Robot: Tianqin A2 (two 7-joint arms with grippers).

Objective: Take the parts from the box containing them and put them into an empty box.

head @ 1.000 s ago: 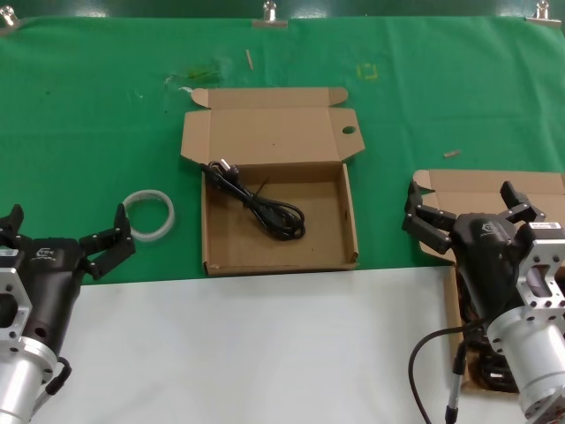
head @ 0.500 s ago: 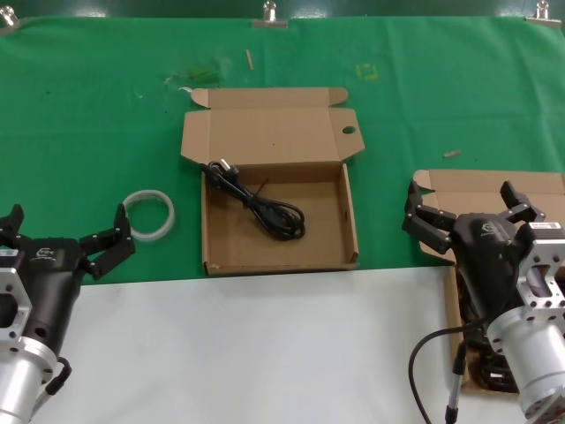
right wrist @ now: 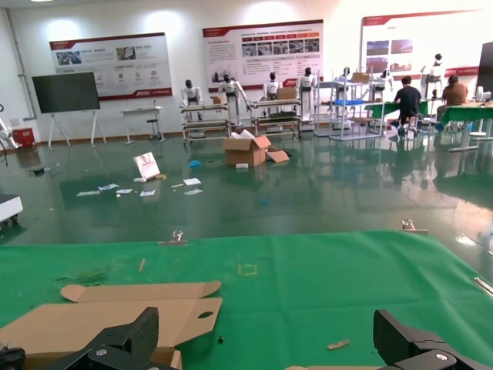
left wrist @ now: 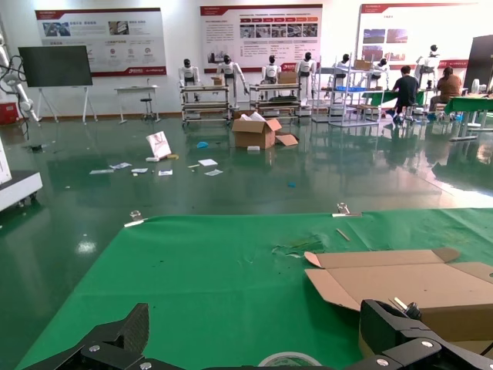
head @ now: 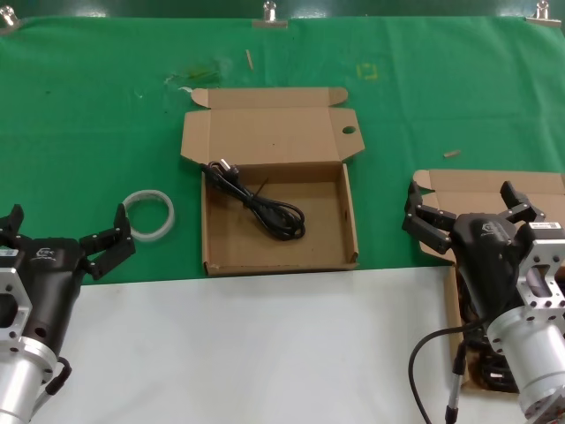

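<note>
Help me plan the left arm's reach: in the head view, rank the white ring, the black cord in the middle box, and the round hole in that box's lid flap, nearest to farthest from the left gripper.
1. White ring, just beyond the left gripper, toward the middle box.
2. Black cord, in the middle box, toward the robot's left.
3. Round hole, on the lid flap at the box's far right corner.

Hidden and cut-off parts — head and wrist views

The right gripper (head: 470,210) and its arm covered most of the source box (head: 540,184), whose right side ran off the frame — only a dark bit of the cords (head: 488,369) showed. The left gripper (head: 64,238) was cropped at the left edge; in the left wrist view, the white ring (left wrist: 290,359) was cut off.
</note>
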